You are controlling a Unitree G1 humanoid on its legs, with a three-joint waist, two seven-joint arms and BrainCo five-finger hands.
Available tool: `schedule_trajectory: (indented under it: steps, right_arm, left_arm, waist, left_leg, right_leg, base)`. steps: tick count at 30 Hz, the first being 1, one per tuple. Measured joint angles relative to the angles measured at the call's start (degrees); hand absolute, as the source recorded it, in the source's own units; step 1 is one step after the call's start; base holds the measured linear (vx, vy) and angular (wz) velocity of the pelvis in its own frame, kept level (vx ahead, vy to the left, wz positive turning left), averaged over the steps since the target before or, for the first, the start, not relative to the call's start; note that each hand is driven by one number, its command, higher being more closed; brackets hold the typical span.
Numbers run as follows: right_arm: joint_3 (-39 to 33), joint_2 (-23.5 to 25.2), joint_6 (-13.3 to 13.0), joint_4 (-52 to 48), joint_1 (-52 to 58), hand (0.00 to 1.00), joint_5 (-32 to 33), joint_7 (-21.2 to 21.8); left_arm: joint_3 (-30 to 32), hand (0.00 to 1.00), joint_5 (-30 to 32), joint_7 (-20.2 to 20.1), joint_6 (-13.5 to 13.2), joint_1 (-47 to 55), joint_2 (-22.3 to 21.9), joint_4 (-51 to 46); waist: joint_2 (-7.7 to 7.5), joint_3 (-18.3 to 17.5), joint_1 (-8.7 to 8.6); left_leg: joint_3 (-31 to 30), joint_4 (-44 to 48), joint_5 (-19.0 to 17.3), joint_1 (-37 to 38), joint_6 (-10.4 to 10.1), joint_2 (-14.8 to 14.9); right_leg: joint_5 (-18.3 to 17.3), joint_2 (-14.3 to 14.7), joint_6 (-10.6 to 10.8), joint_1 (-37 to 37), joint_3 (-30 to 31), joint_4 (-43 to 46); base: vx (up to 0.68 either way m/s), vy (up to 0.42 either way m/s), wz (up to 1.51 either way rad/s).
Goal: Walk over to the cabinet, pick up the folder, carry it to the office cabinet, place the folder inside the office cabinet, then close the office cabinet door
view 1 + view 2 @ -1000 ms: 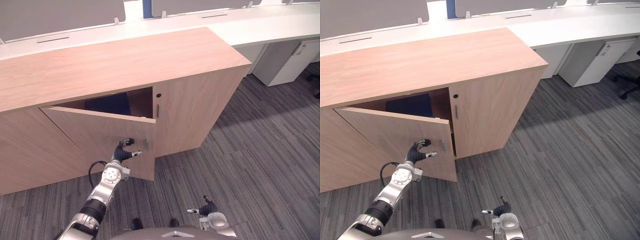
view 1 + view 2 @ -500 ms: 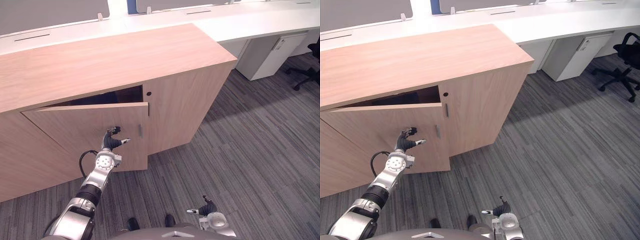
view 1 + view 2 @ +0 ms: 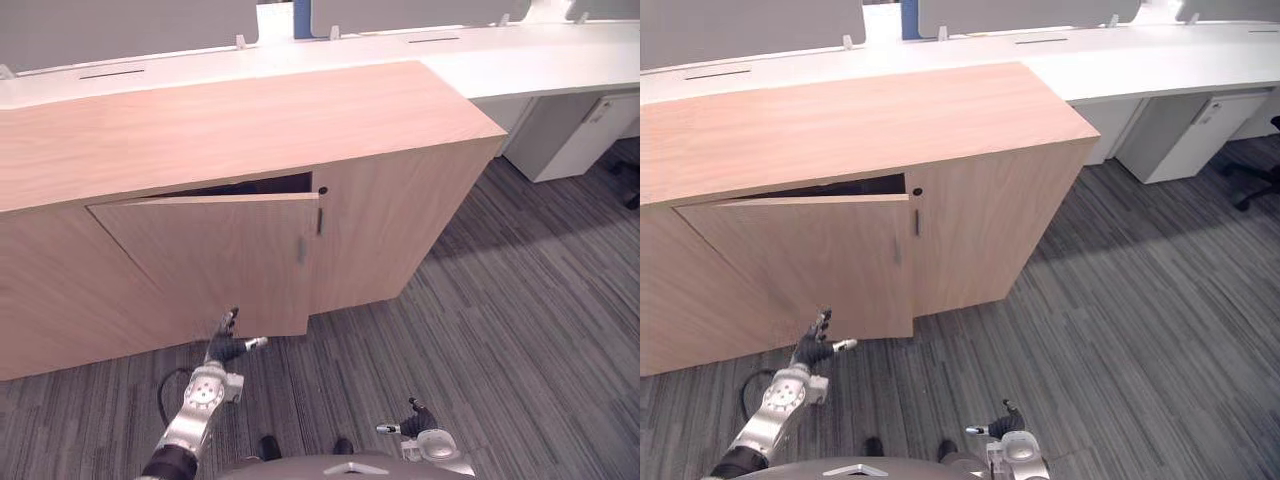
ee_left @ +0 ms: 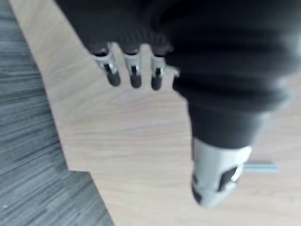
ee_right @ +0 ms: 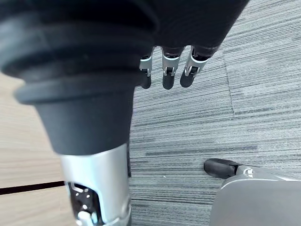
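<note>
Nearest, at the robot's right side over the grey carpet [image 3: 500,330]: right hand [image 3: 418,428], fingers [image 5: 164,77] hanging slack, nothing held, idle. Next out, low in front of the office cabinet [image 3: 240,120]: left hand [image 3: 225,348], level with the lower edge of the left door [image 3: 210,260] and short of its free lower corner, fingers [image 4: 135,77] released and extended toward the wood face, thumb spread to the side, nothing grasped. Contact between fingertips and panel cannot be told from the wrist view; treat as just beside. Door handle [image 3: 301,249] up near the free edge, well above the hand and untouched. Door almost shut: a thin dark gap [image 3: 250,186] under the front edge of the cabinet top, free edge standing slightly proud of the neighbouring right door [image 3: 380,240]. Folder in neither hand and not discernible through the gap; judged to lie inside the cabinet behind the left door. Behind the cabinet, a long white desk [image 3: 520,60] along its rear edge, not involved. Step in hand, as judged: the last one, closing the door, with pick-up, carry and placement apparently complete. For the next move: raise the left hand toward the handle side, lay flat fingers on the face near the free edge, and press straight in until flush with the right door. Keep fingertips clear of the closing gap. Leave the right hand down.
</note>
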Motion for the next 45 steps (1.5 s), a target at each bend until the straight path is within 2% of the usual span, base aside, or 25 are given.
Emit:
schedule_trajectory:
  steps: [4,12,27,45]
  right_arm:
    - [-1.03,0.06,0.03,0.45,-0.07,0.0,0.03,0.09]
    - [-2.17,0.16,0.07,4.65,-1.43,0.0,0.1,0.99]
    - [-4.91,0.87,0.67,7.38,-3.33,0.0,1.75,1.25]
    - [-5.91,1.14,0.81,8.71,-4.55,0.0,2.33,2.34]
  left_arm:
    - [0.8,0.0,-0.48,-2.33,-0.05,2.38,-0.36,4.22]
    - [9.71,0.0,0.92,-3.8,1.14,3.05,-1.9,25.17]
    - [16.87,0.0,2.89,-3.37,2.04,2.95,-2.99,29.31]
    - [17.96,0.0,2.94,-3.33,2.66,3.19,-3.39,29.52]
  waist:
    - [0.12,-0.1,0.39]
    - [-0.45,-0.58,1.51]
    - [-0.23,-0.05,1.66]
    - [0.11,1.06,2.41]
  left_leg:
    - [-0.76,-0.01,-0.04,-0.04,-0.08,-0.3]
    - [-1.86,0.0,-0.02,0.21,0.02,-0.64]
    - [-3.38,-0.03,-0.17,1.9,0.05,-0.8]
    - [-4.8,-0.03,-0.4,2.45,0.08,-1.45]
  right_leg:
    - [-0.81,-0.35,0.03,0.16,-1.12,0.11]
    - [-0.72,-0.6,0.24,1.07,-2.08,0.19]
    - [-2.45,-0.8,0.15,2.97,-4.11,1.35]
    - [-3.34,-1.36,0.57,3.85,-5.53,2.12]
  base:
    - [-0.04,0.012,0.12]
    - [0.02,0.005,0.08]
    - [0.01,-0.018,0.06]
    - [0.01,-0.011,0.04]
